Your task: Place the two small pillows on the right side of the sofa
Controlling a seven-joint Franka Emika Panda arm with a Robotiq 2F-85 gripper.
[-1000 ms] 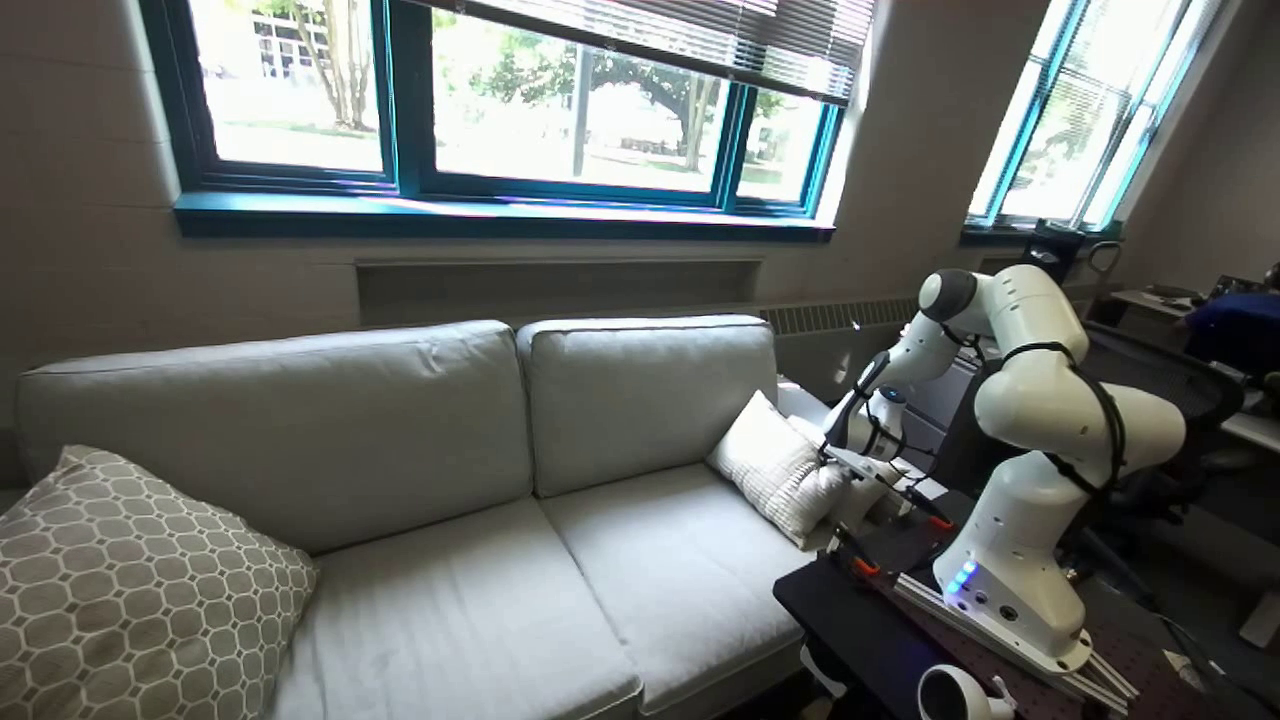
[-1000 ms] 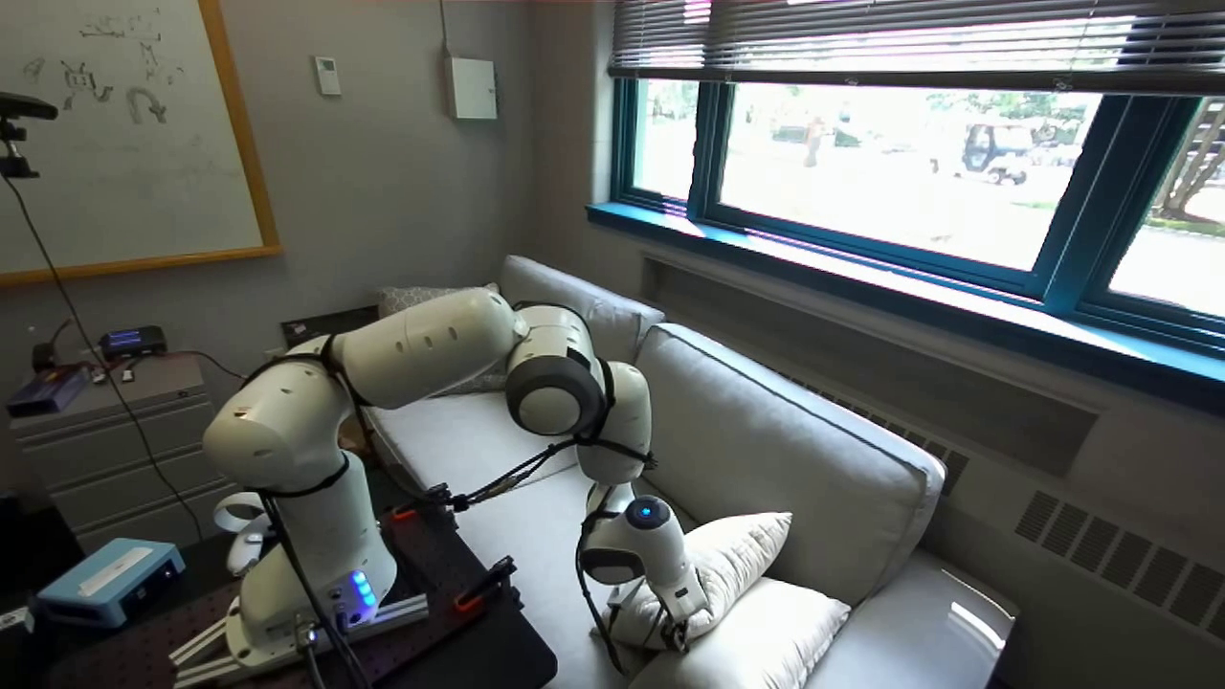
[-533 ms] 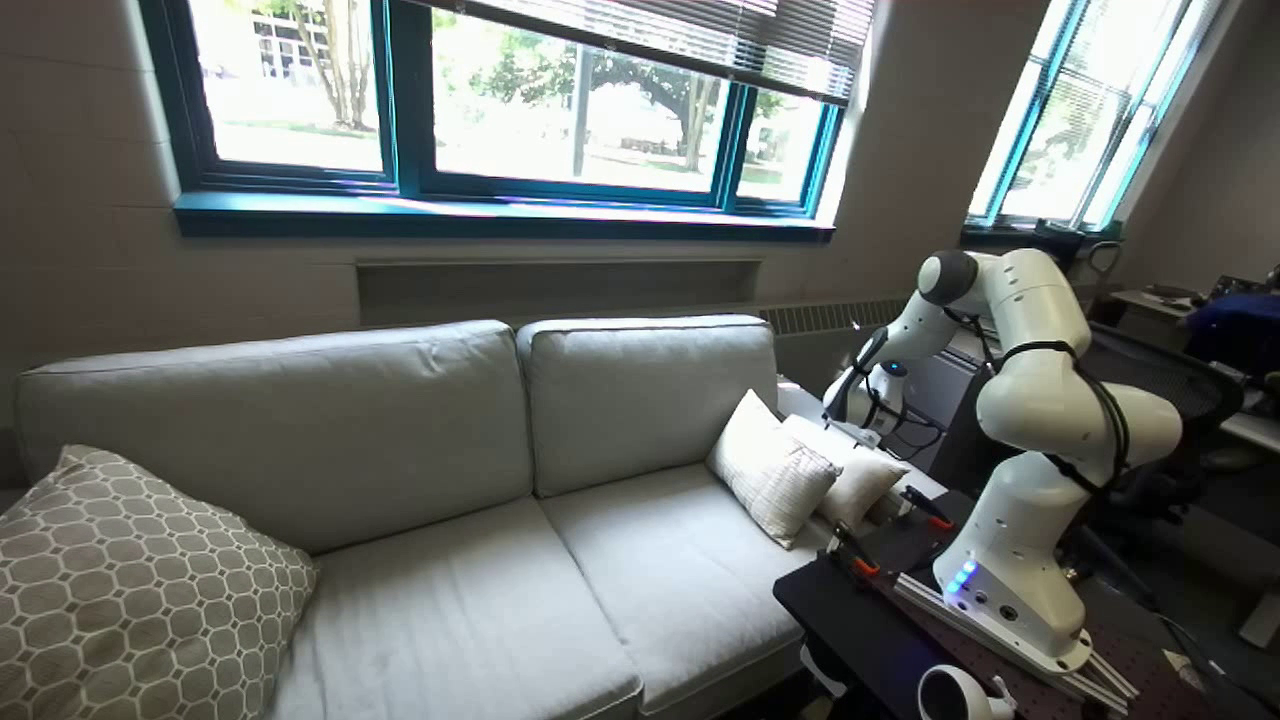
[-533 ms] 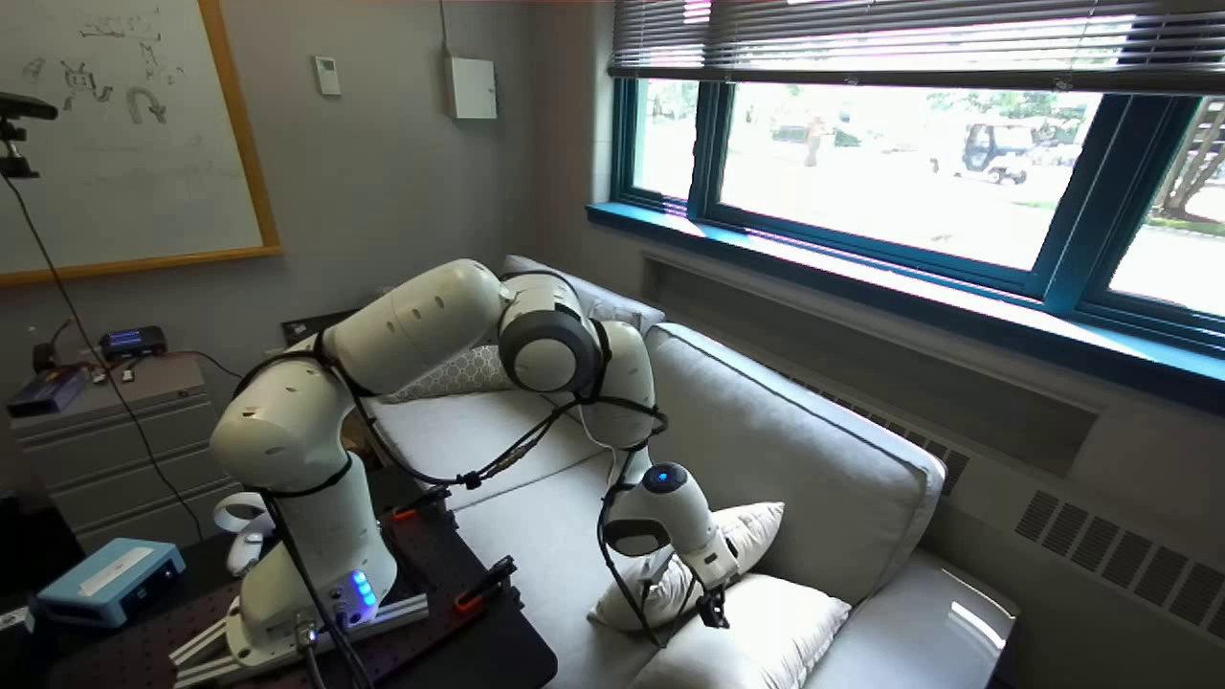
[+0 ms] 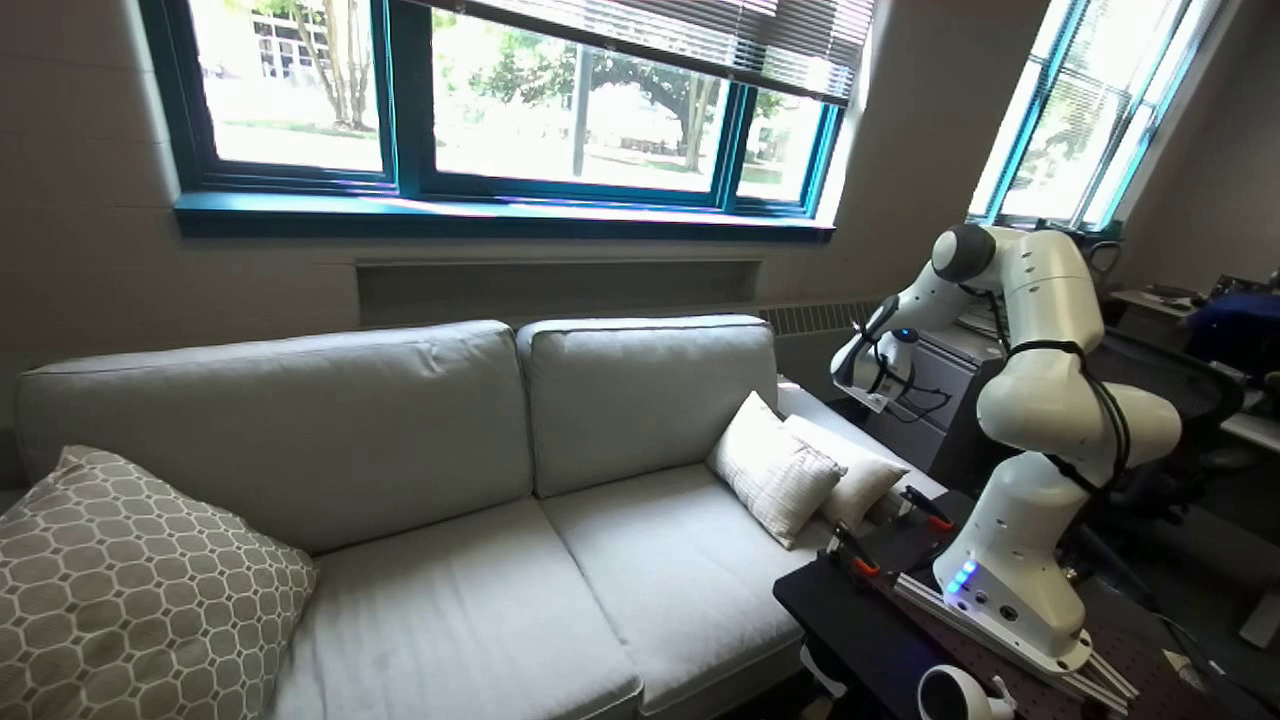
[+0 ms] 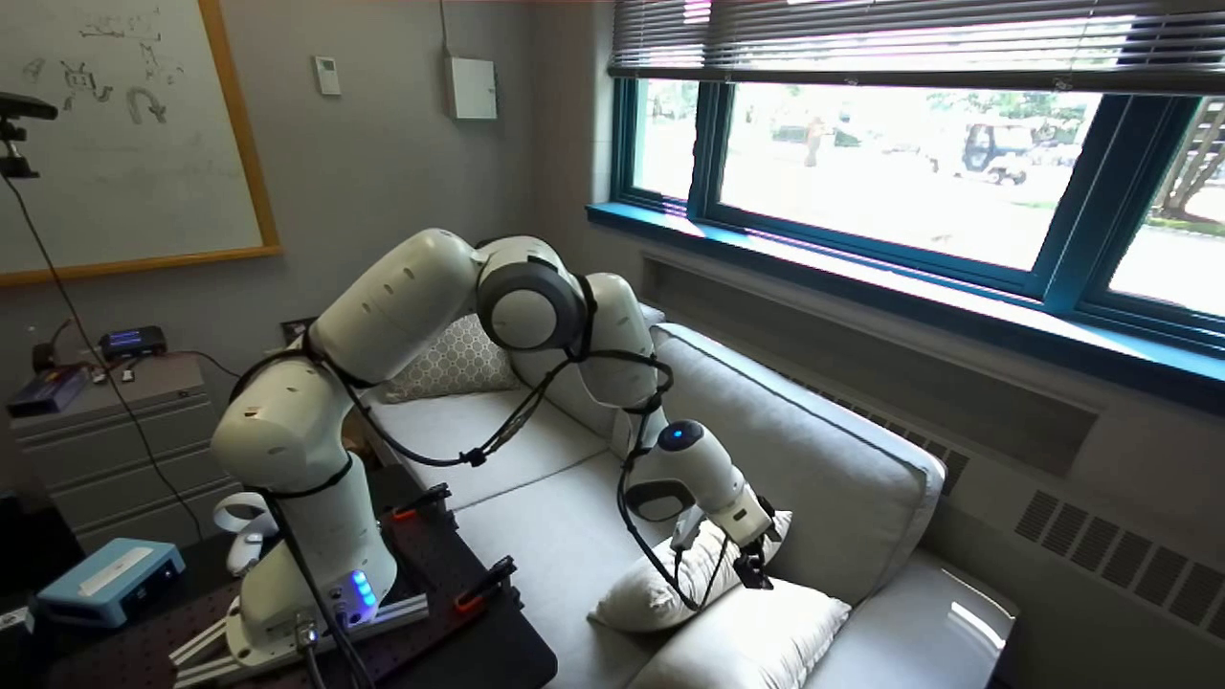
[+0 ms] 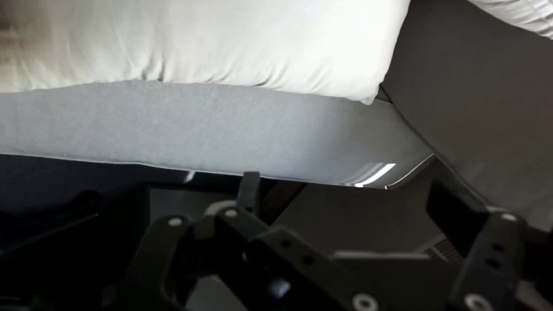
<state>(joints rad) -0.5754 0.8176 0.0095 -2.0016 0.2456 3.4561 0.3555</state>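
Observation:
The two small cream-white pillows lie side by side at one end of the grey-beige sofa, against its padded arm. The pillow with a fine grid texture leans by the back cushion; it also shows in an exterior view. The plainer pillow lies beside it, next to the sofa arm. In the wrist view the plainer pillow fills the top and a corner of the grid pillow shows. My gripper is open and empty, its fingers wide apart, raised above the pillows; it also shows in an exterior view.
A larger grey patterned cushion sits at the sofa's far end. The black table bearing the robot base stands close to the sofa, with clamps on its edge. The back cushion rises beside the gripper. Cables hang from the arm.
My gripper has let go of the grid pillow, which was pinched and has settled back into shape. The gripper has risen and moved away, toward the sofa arm and back.

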